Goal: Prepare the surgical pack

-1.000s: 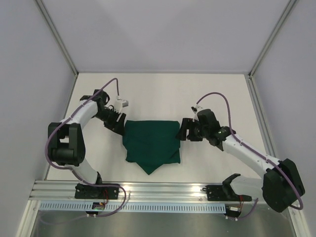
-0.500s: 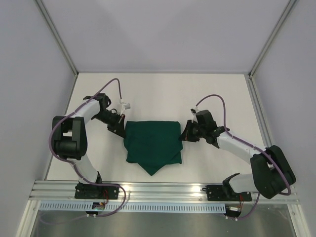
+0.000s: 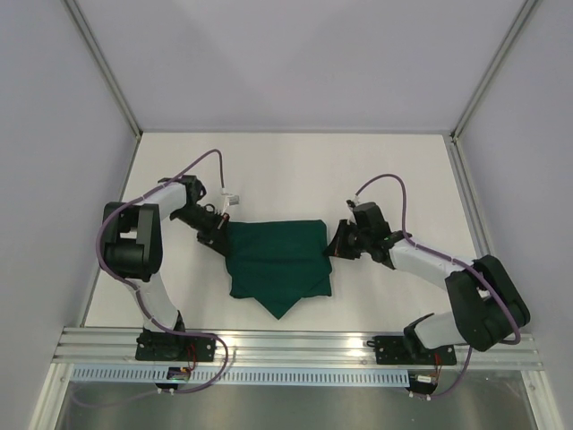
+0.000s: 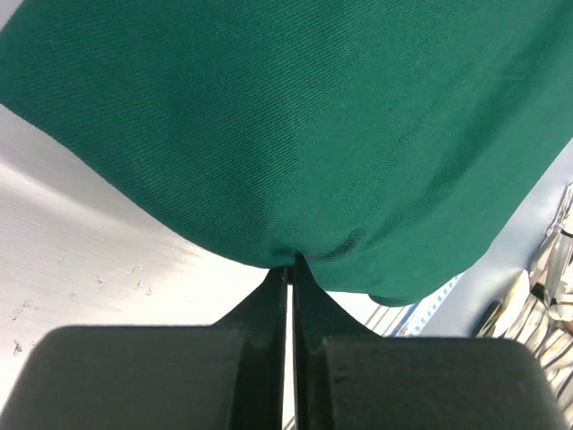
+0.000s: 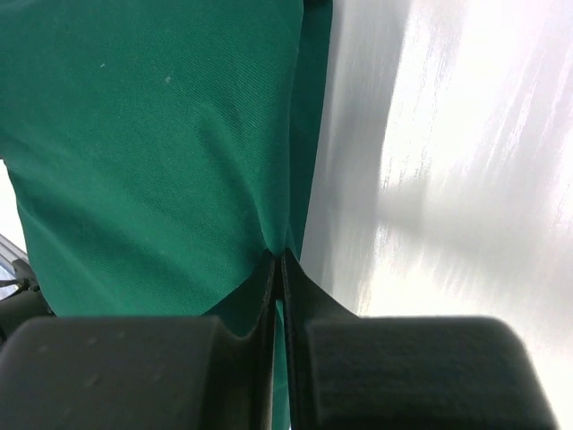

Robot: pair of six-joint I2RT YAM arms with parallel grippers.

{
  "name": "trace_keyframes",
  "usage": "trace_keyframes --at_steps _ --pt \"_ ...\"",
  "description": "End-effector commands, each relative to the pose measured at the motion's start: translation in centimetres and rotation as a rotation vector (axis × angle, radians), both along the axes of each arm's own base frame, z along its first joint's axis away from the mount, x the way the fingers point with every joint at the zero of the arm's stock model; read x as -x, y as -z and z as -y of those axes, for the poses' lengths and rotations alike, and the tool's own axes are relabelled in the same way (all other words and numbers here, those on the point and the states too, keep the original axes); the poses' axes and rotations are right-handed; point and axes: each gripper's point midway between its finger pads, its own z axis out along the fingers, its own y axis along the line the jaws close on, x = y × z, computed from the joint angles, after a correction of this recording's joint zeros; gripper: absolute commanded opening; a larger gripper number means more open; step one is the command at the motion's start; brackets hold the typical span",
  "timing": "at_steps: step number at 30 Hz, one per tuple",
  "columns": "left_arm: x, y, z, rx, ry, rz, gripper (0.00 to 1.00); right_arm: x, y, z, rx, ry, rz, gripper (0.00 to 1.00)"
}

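At ten and three o'clock of the surgical pack (image 3: 277, 260), the left hand (image 3: 220, 236) and right hand (image 3: 333, 252) each clamp its cloth edge, seemingly readying a fold.

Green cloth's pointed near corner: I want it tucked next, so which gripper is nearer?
Right, slightly. The right gripper pinches the green cloth at its right edge; the left gripper pinches its left edge, farther from the pointed corner.

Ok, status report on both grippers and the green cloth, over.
Left gripper shut on green cloth, left side. Right gripper shut on its right side. Cloth folded on table, nothing in the way.
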Motion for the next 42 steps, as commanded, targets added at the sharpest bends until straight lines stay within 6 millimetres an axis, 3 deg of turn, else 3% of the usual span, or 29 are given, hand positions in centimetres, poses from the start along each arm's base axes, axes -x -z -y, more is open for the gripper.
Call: trace_keyframes --at_steps 1,2,3,6,12,18,21,26,29,30,35,37,42 --pt "0.3 1.0 -1.5 -0.071 0.032 0.007 0.00 1.2 2.9 2.2 0.108 0.032 -0.066 0.04" --pt "0.6 0.8 -1.4 -0.063 0.041 0.002 0.01 1.2 2.4 2.0 0.097 0.019 -0.060 0.10" --pt "0.5 0.3 -1.3 -0.054 0.043 0.011 0.14 1.1 1.8 1.7 0.086 0.008 -0.046 0.21" --pt "0.3 -1.2 -1.0 -0.029 0.047 0.043 0.34 0.8 -0.4 1.4 0.061 -0.011 0.005 0.36" --pt "-0.7 -5.0 -1.1 -0.037 0.038 0.184 0.40 0.7 -4.3 1.1 0.017 -0.031 0.091 0.51" --pt "0.1 -7.3 -0.9 -0.103 0.094 0.330 0.47 0.9 -3.5 0.5 0.000 -0.059 0.067 0.67" --pt "1.6 -7.2 0.9 -0.137 0.210 0.422 0.54 1.1 -2.7 -0.5 -0.041 -0.087 0.040 0.69" --pt "3.5 -5.4 2.9 -0.213 0.414 0.549 0.59 1.7 -1.4 -2.0 -0.114 -0.115 -0.007 0.64" --pt "4.5 -3.4 3.5 -0.243 0.502 0.564 0.60 1.9 -0.6 -1.9 -0.119 -0.087 -0.027 0.52" --pt "4.9 -2.2 3.1 -0.267 0.527 0.537 0.60 1.9 -0.4 -1.8 -0.120 -0.075 -0.036 0.44" --pt "4.2 0.8 2.2 -0.357 0.552 0.478 0.55 1.5 0.6 -1.1 -0.091 -0.004 -0.044 0.22" --pt "4.1 0.9 2.5 -0.341 0.542 0.488 0.54 1.1 1.1 -0.5 -0.069 0.031 -0.044 0.18" --pt "0.6 -0.3 3.5 -0.365 0.480 0.606 0.49 -1.4 0.9 -0.3 -0.077 0.097 -0.010 0.04"
